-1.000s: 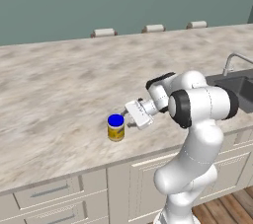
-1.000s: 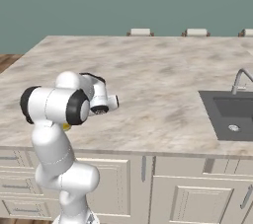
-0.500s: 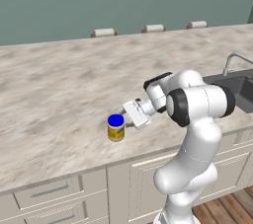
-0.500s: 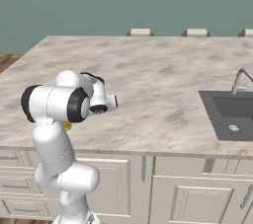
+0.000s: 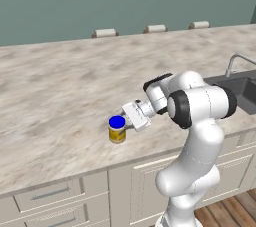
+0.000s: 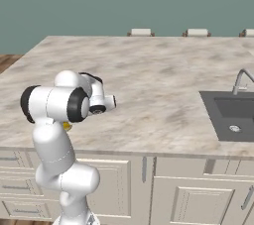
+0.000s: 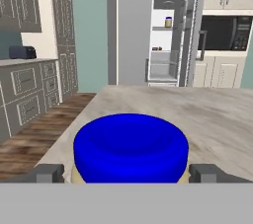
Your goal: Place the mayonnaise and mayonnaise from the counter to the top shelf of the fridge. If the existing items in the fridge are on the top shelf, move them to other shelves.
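moved: gripper [image 5: 128, 124] edged closer to the mayonnaise jar [image 5: 117, 129] | fridge [image 7: 170, 40]: door open, a second jar [image 7: 168, 21] on its top shelf [image 7: 164, 28], small dark item on a lower shelf | jar: on table [image 5: 60, 96] near front edge, between the gripper's wide-spread fingers [image 7: 49, 172], not gripped

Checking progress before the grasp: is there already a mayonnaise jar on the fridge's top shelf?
Yes. In the hand view the open fridge in the distance has a small blue-lidded jar standing on its top shelf.
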You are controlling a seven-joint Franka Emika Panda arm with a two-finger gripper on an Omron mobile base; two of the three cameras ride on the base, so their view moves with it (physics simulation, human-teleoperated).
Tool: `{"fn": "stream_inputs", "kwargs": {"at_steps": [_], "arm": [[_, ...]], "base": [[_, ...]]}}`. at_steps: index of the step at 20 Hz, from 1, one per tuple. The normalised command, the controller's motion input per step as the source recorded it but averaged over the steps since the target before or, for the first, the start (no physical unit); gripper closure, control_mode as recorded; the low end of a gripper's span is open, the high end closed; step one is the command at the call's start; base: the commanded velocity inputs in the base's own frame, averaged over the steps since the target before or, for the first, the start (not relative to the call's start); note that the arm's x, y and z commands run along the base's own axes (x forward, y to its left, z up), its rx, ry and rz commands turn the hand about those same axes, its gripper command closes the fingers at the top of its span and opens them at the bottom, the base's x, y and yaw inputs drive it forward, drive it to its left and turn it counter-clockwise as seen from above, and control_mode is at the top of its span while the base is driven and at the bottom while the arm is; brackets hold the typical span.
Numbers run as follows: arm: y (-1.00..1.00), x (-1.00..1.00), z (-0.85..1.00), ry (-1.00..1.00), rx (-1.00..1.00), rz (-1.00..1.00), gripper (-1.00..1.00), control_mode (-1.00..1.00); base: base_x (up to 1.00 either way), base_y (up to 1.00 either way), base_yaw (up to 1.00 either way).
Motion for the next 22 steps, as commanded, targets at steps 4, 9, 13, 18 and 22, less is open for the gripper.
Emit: {"fn": "stream_inputs", "kwargs": {"at_steps": [4, 9, 13, 18, 22], "arm": [[0.01, -0.01, 0.00, 0.00, 0.00, 0.00, -1.00, -1.00], [0.05, -0.08, 0.00, 0.00, 0.00, 0.00, -1.00, -1.00], [0.10, -0.02, 0.00, 0.00, 0.00, 0.00, -1.00, -1.00], [0.08, 0.00, 0.00, 0.00, 0.00, 0.00, -1.00, -1.00], [0.01, 0.00, 0.00, 0.00, 0.00, 0.00, -1.00, -1.00]], "base": [[0.00, 0.00, 0.00], [0.00, 0.00, 0.00], [0.00, 0.00, 0.00], [0.00, 0.00, 0.00], [0.00, 0.00, 0.00]]}}
